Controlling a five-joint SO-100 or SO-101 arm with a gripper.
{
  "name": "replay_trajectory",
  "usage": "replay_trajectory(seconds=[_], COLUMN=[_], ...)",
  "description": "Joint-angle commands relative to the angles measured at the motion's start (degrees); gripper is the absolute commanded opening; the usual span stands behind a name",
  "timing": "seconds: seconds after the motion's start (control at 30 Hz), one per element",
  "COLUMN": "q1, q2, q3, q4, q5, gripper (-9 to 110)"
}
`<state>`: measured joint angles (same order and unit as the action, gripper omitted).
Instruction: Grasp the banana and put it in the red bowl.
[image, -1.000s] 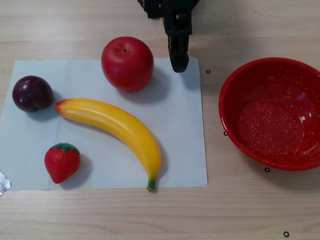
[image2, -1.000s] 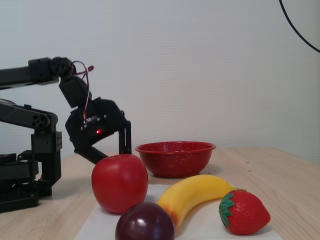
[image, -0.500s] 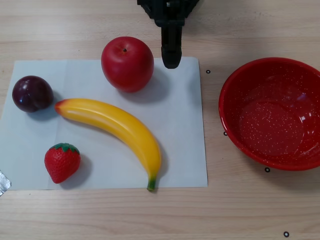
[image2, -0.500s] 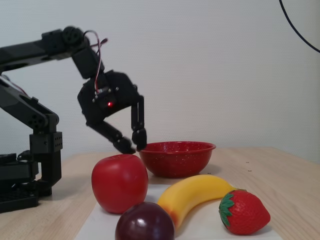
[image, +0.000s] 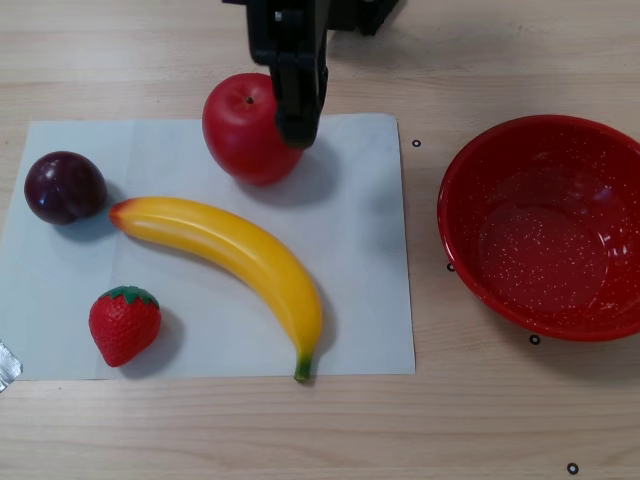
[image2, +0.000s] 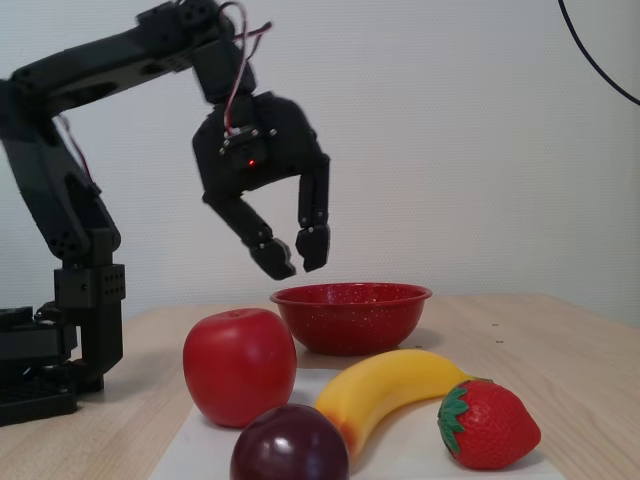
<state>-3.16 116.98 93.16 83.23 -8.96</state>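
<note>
My hand (image2: 297, 253) hangs in the air, empty, fingers parted by a narrow gap; nothing between them; in the fixed view it sits well above the fruit, level with a point above the red bowl's rim; in the other view its tip overlaps the apple (image: 243, 130) near the far edge of the paper sheet (image: 365, 250).

The banana (image: 235, 255) lies flat on the sheet, untouched; orange-red tip toward the sheet's left edge just beside the plum (image: 64, 186); green stem at the sheet's near edge, right of centre; long axis runs diagonally from upper left to lower right in the other view, belly of the curve facing the far right corner. Strawberry (image: 124, 324) sits near the near left corner, clear of the banana.

The red bowl (image: 470, 165) stands empty on the bare surface (image: 320, 430) off the sheet's right edge.

Key relation: the banana lies from my hand toward the near edge of the surface, and lower; the apple stands between; judgement: I need to pass over the apple, descend on the banana's thick middle, and turn my fingers across the diagonal axis; a wider opening looks necessary. Task barely begun; grasp not yet made.
</note>
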Motion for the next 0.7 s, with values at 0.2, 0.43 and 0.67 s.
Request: replay_trajectory(seconds=[0.2,0.43,0.67], q1=[-3.3,-4.8,-5.4], q2=[-12.8,-23.5,-31.6], q3=[-21.8,-33.2,-41.7], q4=[5.5,8.1,10.3], q5=[-2.7,-3.5,-4.2], gripper=[6,8,13])
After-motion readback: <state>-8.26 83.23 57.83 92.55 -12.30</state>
